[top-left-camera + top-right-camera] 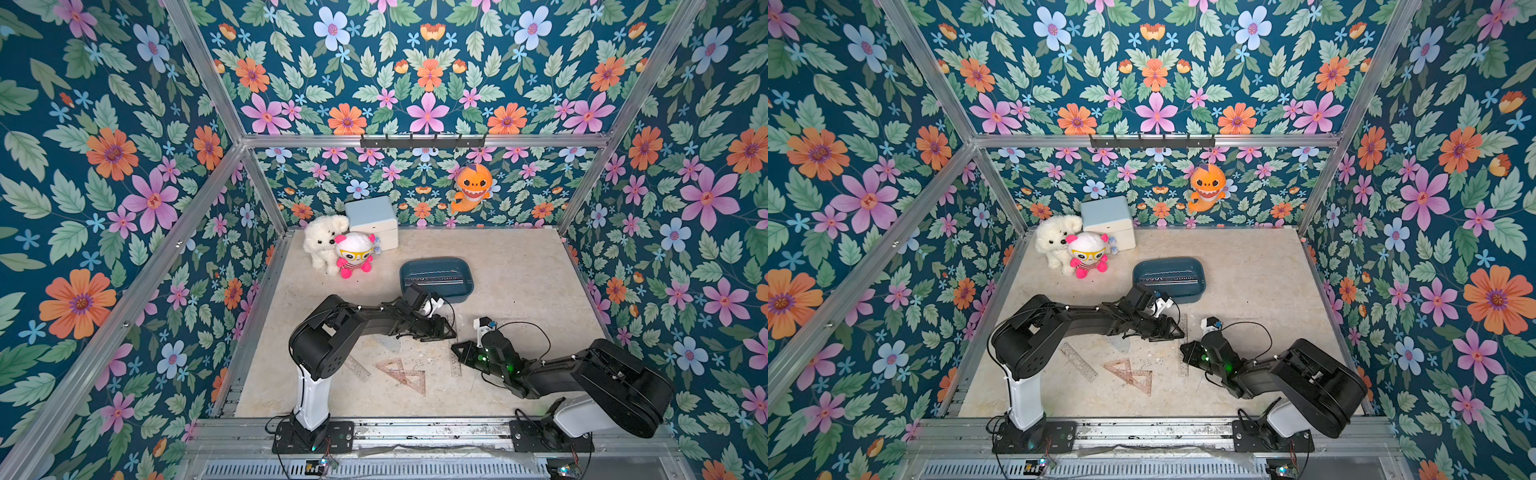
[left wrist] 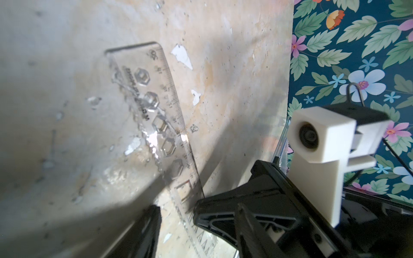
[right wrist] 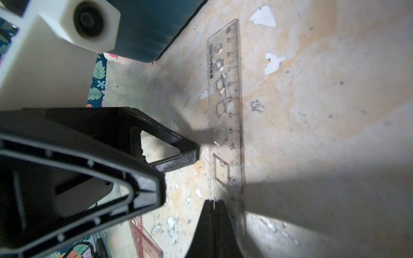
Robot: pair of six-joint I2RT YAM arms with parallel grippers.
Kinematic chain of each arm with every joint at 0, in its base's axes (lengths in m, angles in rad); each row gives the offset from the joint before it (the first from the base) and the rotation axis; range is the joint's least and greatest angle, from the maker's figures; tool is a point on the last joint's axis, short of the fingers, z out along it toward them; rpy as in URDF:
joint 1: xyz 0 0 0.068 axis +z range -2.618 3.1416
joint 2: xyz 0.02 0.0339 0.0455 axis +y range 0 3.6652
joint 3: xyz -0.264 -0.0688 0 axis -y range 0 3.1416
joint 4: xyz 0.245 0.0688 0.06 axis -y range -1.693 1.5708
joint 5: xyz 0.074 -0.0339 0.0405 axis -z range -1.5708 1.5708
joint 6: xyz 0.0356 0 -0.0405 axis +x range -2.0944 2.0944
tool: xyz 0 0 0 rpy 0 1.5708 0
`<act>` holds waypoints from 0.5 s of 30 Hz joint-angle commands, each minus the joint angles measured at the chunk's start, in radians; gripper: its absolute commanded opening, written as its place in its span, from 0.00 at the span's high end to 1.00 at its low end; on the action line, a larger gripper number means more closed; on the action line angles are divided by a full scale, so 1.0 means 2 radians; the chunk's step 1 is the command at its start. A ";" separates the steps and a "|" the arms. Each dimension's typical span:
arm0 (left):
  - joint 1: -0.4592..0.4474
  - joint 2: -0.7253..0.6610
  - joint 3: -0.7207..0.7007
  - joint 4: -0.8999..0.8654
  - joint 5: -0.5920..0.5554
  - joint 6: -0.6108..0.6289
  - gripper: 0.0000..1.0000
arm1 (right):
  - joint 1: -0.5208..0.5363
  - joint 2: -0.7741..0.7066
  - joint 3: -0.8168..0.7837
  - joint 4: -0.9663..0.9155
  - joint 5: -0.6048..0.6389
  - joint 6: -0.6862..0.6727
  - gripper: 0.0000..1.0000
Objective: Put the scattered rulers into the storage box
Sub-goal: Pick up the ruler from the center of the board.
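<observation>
Grasping step: clear straight ruler at frame centre, below teal storage box, straddled by left gripper with fingers parted, right gripper closed near its middle; next probably squeezing, then lifting

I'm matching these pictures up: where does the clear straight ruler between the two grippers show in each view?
In a top view: clear ruler, right of centre, lower half.
In a top view: same ruler, just right of centre.
Left wrist view: through the middle, slanting.
Right wrist view: lengthwise through the middle.
Shared landmark: the right gripper, fingers shut, its tip on the ruler in all four.
</observation>
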 commanded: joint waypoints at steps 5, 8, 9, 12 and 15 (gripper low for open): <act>0.000 0.012 -0.007 -0.086 -0.060 -0.001 0.41 | 0.000 -0.059 0.015 -0.122 0.007 -0.010 1.00; 0.000 0.012 -0.006 -0.086 -0.059 -0.002 0.41 | 0.000 -0.067 0.015 -0.129 0.010 -0.010 1.00; 0.000 0.013 -0.006 -0.085 -0.059 -0.002 0.41 | 0.000 -0.067 0.014 -0.128 0.010 -0.010 1.00; 0.000 0.013 -0.007 -0.085 -0.058 -0.002 0.40 | 0.000 -0.063 0.013 -0.128 0.012 -0.011 1.00; -0.001 0.013 -0.005 -0.086 -0.057 -0.002 0.40 | 0.000 -0.058 0.009 -0.125 0.013 -0.010 1.00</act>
